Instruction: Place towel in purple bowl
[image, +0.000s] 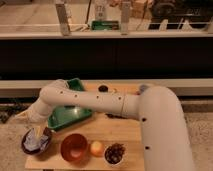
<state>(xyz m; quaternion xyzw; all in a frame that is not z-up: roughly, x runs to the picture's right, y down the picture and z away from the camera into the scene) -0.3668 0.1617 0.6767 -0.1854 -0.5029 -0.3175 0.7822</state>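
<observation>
The purple bowl (35, 144) sits at the table's front left corner. A pale towel (34, 138) lies bunched inside it. My gripper (30, 121) hangs at the end of the white arm (95, 102), just above the bowl's far rim and close over the towel. The arm reaches from the right across the table to the left.
A green tray (70, 112) lies behind the bowl under the arm. An orange bowl (74, 147), an orange fruit (96, 148) and a white bowl of dark pieces (115, 153) line the wooden table's (115, 130) front edge. A small dark object (103, 88) sits at the back.
</observation>
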